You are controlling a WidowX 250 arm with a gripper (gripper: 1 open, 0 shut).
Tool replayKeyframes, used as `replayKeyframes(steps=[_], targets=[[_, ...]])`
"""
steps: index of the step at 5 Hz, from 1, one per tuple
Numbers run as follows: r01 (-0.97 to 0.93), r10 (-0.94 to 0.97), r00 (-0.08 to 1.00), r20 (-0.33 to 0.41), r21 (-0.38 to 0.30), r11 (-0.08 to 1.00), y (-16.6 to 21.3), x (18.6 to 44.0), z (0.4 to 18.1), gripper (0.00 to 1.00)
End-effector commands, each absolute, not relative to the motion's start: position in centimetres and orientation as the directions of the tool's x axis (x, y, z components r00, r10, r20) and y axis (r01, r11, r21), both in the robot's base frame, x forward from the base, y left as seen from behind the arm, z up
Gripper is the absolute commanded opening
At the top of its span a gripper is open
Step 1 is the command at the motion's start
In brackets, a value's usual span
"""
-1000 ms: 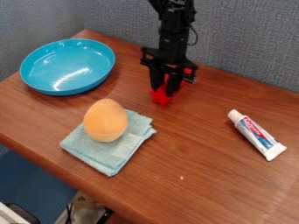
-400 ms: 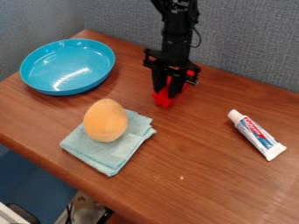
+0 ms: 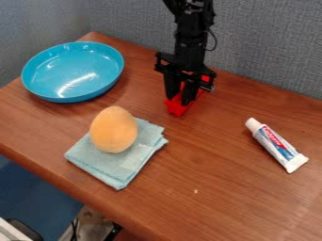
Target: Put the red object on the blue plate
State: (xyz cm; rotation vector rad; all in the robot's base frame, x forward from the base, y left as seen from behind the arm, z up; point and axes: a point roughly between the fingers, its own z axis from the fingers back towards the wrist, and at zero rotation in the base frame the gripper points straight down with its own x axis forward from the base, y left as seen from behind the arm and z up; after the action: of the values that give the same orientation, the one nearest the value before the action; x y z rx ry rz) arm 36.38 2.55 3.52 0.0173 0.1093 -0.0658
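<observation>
The red object (image 3: 178, 105) is a small red block standing on the wooden table (image 3: 214, 179), right of the middle. My gripper (image 3: 180, 97) points straight down over it. Its two dark fingers (image 3: 170, 92) straddle the block's upper part, and red shows between and below them. Whether the fingers press on the block is not clear at this size. The blue plate (image 3: 73, 72) is a round glossy turquoise dish at the back left corner, with nothing in it. It lies well to the left of the gripper.
An orange egg-shaped object (image 3: 113, 129) rests on a pale teal folded cloth (image 3: 120, 153) at the front left. A white toothpaste tube (image 3: 276, 143) lies at the right. The table's front edge runs diagonally below the cloth.
</observation>
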Motion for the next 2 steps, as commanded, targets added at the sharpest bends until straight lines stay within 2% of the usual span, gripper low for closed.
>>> replayKeyframes(steps=[1, 2], targets=[[0.083, -0.082, 0.996, -0.037, 0.027, 0.996, 2.34, 37.38, 5.92, 0.00], [0.075, -0.074, 0.997, -0.033, 0.023, 0.997, 2.62, 37.40, 5.92, 1.00]])
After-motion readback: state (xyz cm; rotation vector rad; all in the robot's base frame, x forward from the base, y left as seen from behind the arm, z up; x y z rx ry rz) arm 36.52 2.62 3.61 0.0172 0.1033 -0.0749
